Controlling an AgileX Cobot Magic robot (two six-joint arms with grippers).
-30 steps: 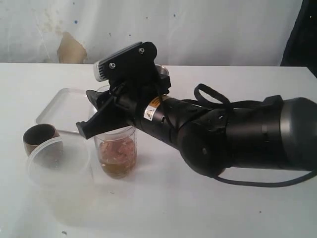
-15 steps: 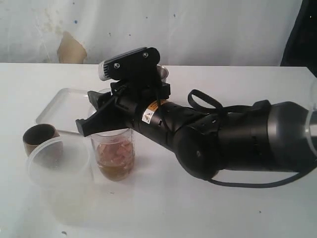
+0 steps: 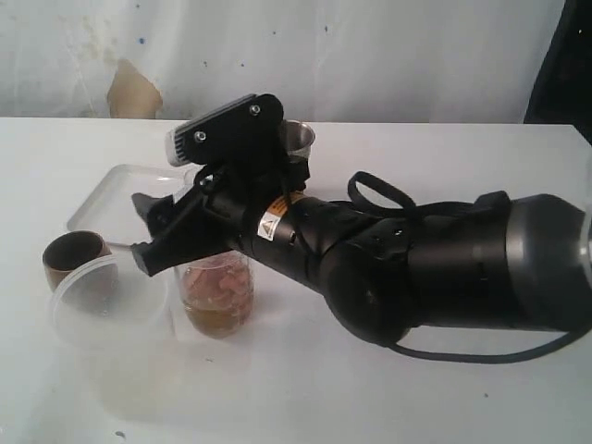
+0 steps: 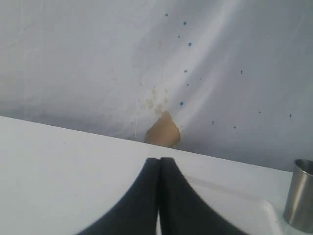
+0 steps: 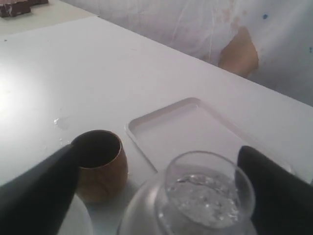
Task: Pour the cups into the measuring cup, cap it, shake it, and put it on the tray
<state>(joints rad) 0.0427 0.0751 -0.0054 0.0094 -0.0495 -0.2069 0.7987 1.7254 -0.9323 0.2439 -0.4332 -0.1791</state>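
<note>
The measuring cup (image 3: 217,298) stands on the table with brownish contents, its top hidden behind my right gripper (image 3: 148,231). In the right wrist view the cup (image 5: 210,196) shows a clear domed top, and my right gripper (image 5: 159,152) is open with one finger (image 5: 39,191) on each side, not touching it. The dark-brown cup (image 3: 71,258) (image 5: 100,164) stands just left of it. The steel tumbler (image 3: 298,137) (image 4: 301,196) stands behind the arm. The white tray (image 3: 116,199) (image 5: 195,129) lies behind the cups. My left gripper (image 4: 159,164) is shut and empty, and out of the exterior view.
A wide cloudy plastic tub (image 3: 106,301) sits in front of the brown cup, close to the measuring cup. My right arm (image 3: 416,268) stretches low across the table from the right. A white cloth backdrop (image 3: 370,55) closes off the far edge.
My right gripper has shifted left over the measuring cup's top, its fingers now reaching further past it. The cup and other things stay put.
</note>
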